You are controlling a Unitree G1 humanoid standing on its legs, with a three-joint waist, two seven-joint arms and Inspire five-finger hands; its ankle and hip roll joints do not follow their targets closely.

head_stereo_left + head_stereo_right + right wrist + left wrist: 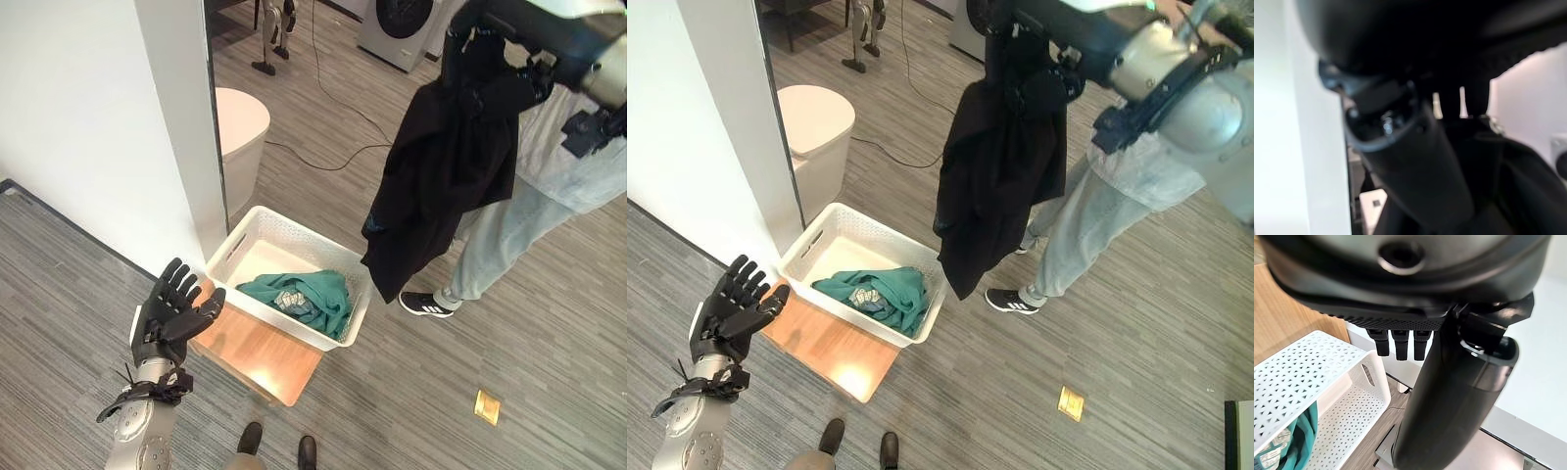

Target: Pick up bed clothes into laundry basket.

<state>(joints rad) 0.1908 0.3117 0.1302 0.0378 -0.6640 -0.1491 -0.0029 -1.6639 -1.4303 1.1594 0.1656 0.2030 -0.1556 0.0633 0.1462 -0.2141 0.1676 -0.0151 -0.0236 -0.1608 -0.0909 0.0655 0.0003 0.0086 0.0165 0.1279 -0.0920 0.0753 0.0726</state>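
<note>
A wooden board carries a white laundry basket holding teal clothes; the right robot hand pinches a black garment high for dropping, the left robot hand spread beside the basket.

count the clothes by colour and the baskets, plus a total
black garment: 1, hanging from the right hand next to the basket
teal garment: 1, lying in the basket
white basket: 1, on the wooden board
total: 3
</note>
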